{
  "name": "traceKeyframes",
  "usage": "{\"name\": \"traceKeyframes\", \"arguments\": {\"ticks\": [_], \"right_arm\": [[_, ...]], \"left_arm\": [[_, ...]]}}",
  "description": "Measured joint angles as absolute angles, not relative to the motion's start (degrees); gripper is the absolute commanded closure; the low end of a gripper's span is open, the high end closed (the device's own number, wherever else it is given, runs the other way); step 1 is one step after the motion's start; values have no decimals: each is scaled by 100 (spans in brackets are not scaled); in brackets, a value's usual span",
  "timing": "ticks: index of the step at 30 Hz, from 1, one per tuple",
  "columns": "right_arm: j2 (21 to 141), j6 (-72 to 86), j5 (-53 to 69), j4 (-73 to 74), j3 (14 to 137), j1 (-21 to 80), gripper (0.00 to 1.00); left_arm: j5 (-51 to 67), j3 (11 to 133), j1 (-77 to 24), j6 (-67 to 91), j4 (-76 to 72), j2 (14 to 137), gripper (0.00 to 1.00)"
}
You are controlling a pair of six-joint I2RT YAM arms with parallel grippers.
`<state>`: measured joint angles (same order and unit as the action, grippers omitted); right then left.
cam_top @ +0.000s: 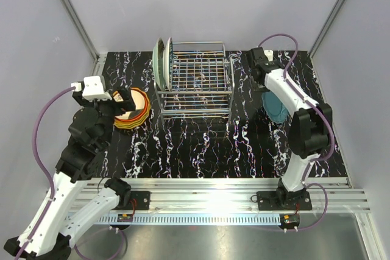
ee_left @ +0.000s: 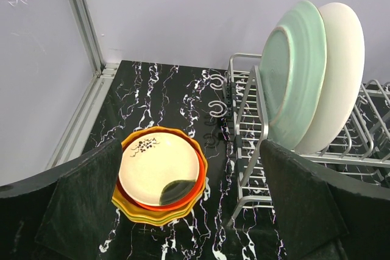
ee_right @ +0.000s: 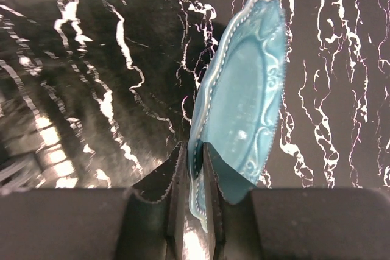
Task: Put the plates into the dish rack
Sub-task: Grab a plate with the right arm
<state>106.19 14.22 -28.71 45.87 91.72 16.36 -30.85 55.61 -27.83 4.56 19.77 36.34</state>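
A stack of plates (cam_top: 133,111) lies at the left of the table, with a cream plate (ee_left: 159,172) on top of red-orange, orange and yellow-green ones. My left gripper (ee_left: 190,150) hovers open above the stack, touching nothing. The chrome dish rack (cam_top: 198,80) holds a pale mint plate (ee_left: 292,77) and a cream plate (ee_left: 338,71) upright at its left end. To the right of the rack, my right gripper (ee_right: 195,150) is shut on the rim of a teal plate (ee_right: 244,101), which stands tilted on edge over the table (cam_top: 275,106).
The rack's slots to the right of the two standing plates are bare wire (cam_top: 204,74). Metal frame posts and pale walls close in the black marbled table (cam_top: 183,150). A slotted rail (cam_top: 213,190) runs along the near edge.
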Motion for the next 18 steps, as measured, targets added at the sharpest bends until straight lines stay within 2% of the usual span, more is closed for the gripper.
{"name": "traceKeyframes", "arguments": {"ticks": [18], "right_arm": [[9336, 1780, -2464, 4687, 8842, 1695, 100]], "left_arm": [[-3035, 5520, -2803, 454, 1964, 3610, 1]]}}
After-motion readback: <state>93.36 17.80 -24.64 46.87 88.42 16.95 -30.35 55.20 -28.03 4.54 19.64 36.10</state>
